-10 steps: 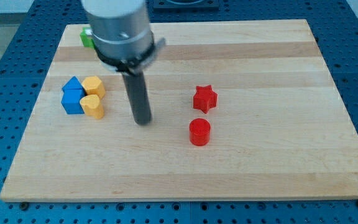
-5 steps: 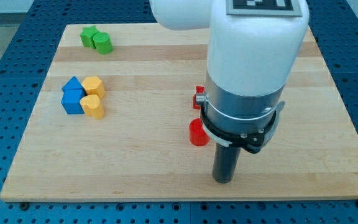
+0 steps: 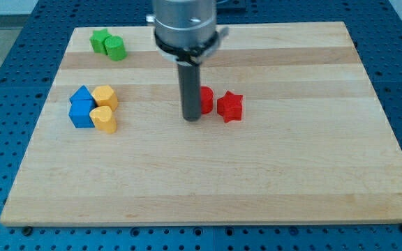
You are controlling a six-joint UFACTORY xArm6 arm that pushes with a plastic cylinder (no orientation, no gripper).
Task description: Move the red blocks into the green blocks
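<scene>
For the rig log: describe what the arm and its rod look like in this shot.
Only the arm's end shows: a grey metallic cylinder at the view's top, ringed by a black collar with small tabs at its sides. A straight dark rod with a smooth round shaft extends from it to my tip. No cables or markings are visible.

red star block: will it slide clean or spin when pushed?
The red star block sits flat on the smooth wooden board, so it probably slides rather than tips. Its points likely make it rotate off-centre. The red cylinder, beside my tip, may nudge it unevenly.
</scene>
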